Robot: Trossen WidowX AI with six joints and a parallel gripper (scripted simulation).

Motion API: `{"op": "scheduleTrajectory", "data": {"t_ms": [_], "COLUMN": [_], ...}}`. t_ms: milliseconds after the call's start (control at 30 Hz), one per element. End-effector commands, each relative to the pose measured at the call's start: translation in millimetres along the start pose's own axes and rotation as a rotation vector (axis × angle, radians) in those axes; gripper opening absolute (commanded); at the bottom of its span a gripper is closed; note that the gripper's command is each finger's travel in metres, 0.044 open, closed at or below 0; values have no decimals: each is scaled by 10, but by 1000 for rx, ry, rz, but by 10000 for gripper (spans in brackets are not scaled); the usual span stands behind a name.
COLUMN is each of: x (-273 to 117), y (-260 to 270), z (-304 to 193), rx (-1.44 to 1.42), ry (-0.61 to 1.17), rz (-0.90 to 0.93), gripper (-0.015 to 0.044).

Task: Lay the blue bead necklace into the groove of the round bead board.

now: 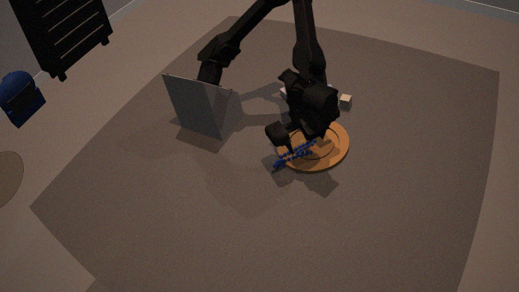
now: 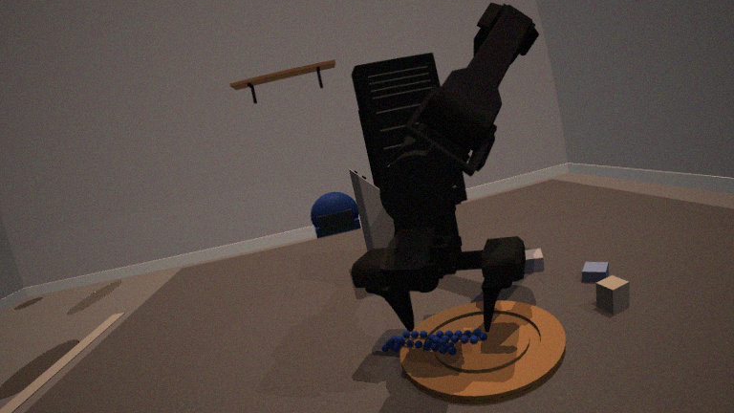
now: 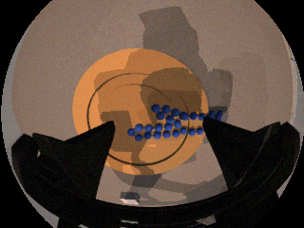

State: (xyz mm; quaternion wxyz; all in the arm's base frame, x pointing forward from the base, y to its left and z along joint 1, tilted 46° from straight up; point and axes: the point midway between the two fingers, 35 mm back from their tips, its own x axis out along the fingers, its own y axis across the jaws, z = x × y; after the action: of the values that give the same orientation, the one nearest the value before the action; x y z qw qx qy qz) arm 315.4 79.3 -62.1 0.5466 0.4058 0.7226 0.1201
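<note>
The blue bead necklace [image 1: 302, 152] [image 2: 439, 339] [image 3: 168, 126] lies bunched in long, roughly parallel strands across one side of the round orange bead board [image 1: 341, 154] [image 2: 548, 356] [image 3: 85, 101]. Its strands cross the circular groove instead of following it, and one end hangs past the board's rim. My gripper [image 1: 307, 144] [image 2: 449, 330] [image 3: 160, 123] is wide open and empty, low above the board. One fingertip is over the board's inner part and the other is near the rim, with strands below and between them. In the top view the gripper body hides part of the board.
A cream block [image 1: 345, 101] [image 2: 613, 293], a bluish block [image 2: 595, 271] and a whitish block [image 1: 283, 91] [image 2: 534, 260] stand beyond the board on the arm's side. A grey upright panel [image 1: 194, 107] [image 2: 372, 208] stands near the arm's base.
</note>
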Motion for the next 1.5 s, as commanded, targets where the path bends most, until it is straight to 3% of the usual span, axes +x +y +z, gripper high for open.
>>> {"op": "scheduleTrajectory", "data": {"t_ms": [0,100,400,633,1467], "x": [-4,-16,-84,-125,17], "y": [-8,-57,-353,-549,-552], "z": [-3,-3,-25,-61,-46], "rx": [-1,-127,-903,-1446,-1462], "ry": [0,0,1,4,1], "rz": [-3,-4,-8,-6,-10], "gripper": [440,361,125,120,120]}}
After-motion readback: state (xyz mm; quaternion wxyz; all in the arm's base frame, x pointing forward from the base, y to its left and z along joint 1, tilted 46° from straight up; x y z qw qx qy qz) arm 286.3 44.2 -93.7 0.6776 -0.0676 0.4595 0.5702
